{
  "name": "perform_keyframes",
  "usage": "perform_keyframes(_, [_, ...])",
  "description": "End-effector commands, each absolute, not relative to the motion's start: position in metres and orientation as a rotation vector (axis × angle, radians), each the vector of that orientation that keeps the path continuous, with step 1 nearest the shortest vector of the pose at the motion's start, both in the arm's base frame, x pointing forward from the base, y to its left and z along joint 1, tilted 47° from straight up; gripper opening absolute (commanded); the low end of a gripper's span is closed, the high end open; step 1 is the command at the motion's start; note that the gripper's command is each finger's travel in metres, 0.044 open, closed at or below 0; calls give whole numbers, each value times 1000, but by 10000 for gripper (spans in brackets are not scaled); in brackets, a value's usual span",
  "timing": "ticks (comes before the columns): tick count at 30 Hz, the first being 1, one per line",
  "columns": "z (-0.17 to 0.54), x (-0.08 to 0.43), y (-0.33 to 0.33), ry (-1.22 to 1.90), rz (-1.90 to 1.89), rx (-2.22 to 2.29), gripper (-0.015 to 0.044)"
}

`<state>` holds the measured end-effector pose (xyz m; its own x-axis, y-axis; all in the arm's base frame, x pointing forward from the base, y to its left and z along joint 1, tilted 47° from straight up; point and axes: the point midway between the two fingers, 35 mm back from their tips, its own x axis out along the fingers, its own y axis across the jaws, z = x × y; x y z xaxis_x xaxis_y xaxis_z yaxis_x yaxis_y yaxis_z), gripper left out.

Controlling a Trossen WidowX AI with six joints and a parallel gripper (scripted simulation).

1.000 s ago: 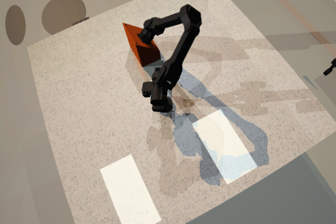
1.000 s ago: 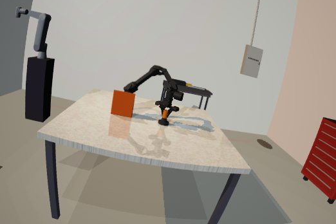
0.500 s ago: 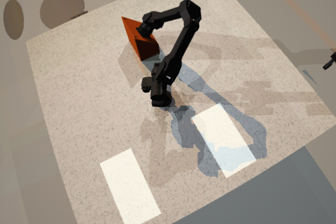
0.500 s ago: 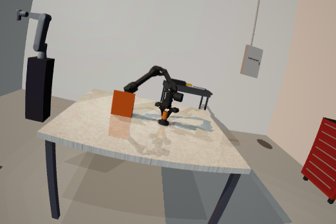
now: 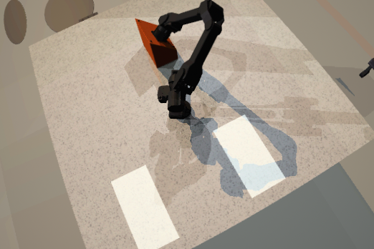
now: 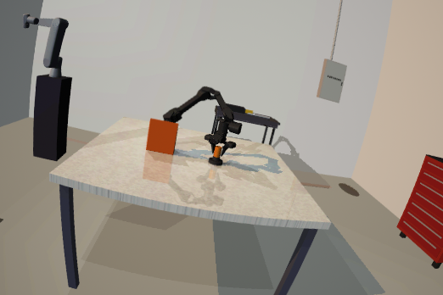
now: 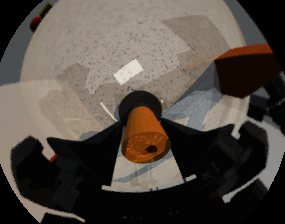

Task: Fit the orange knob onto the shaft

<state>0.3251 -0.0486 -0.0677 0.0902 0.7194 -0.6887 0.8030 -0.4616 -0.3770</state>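
The orange knob [image 6: 217, 149] [image 7: 145, 146] stands over the dark round pedestal [image 6: 215, 162] [image 7: 139, 98], its lower end meeting the pedestal's top as far as these views show. The shaft is hidden inside or under the knob. The dark hole in the knob's upper face shows in the wrist view, toward the lower right of that face. My gripper [image 6: 218, 153] [image 7: 141, 122] is open around the knob, one finger on each side, with a narrow gap beside the knob in the wrist view. In the top view the arm hides both knob and pedestal.
A large orange-red block [image 5: 147, 44] [image 6: 162, 136] [image 7: 243, 57] stands beside the arm's base, to the left of the pedestal in the exterior view. Bright light patches and arm shadows lie across the speckled table [image 5: 89, 129] [image 6: 106, 166].
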Motion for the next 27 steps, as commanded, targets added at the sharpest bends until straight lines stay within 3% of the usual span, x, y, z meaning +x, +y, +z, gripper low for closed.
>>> perform_keyframes(1, [-68,325,-48,1576,-1322,2245,367])
perform_keyframes(4, [-68,325,-48,1576,-1322,2245,440])
perform_keyframes(11, [-66,325,-51,1575,-1322,2245,440])
perform_keyframes(17, [-4,317,-117,1571,-1326,2243,440])
perform_keyframes(27, [-5,319,-122,1572,-1326,2243,440])
